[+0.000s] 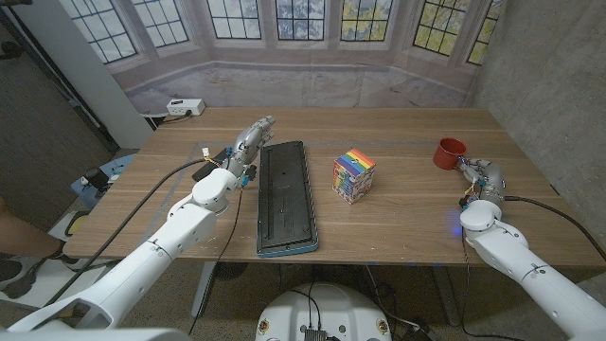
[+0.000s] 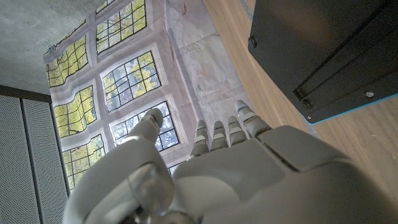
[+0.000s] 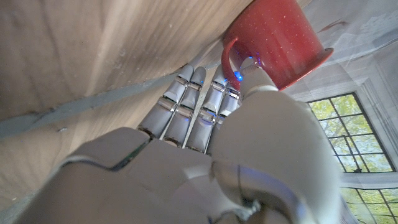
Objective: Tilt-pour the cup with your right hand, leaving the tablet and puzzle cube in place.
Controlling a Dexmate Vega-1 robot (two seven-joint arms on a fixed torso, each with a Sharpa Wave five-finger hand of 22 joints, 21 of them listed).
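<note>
Cup [image 1: 451, 151] near table [image 1: 398, 237] edge, right hand [image 1: 481, 176] fingers straight, touching handle, holding nothing

I see the wooden table [image 1: 398, 223] carrying four things. A long black tablet [image 1: 285, 197] lies flat left of centre, a rainbow-striped puzzle cube [image 1: 353, 175] sits near the middle, a red cup [image 1: 450, 152] stands toward the right, and a white power strip [image 1: 185, 107] rests at the far left corner.

My right hand [image 3: 205, 137] stretches forward, fingers straight and close together. My left hand [image 1: 248, 142] is extended too, fingers open, holding nothing.
</note>
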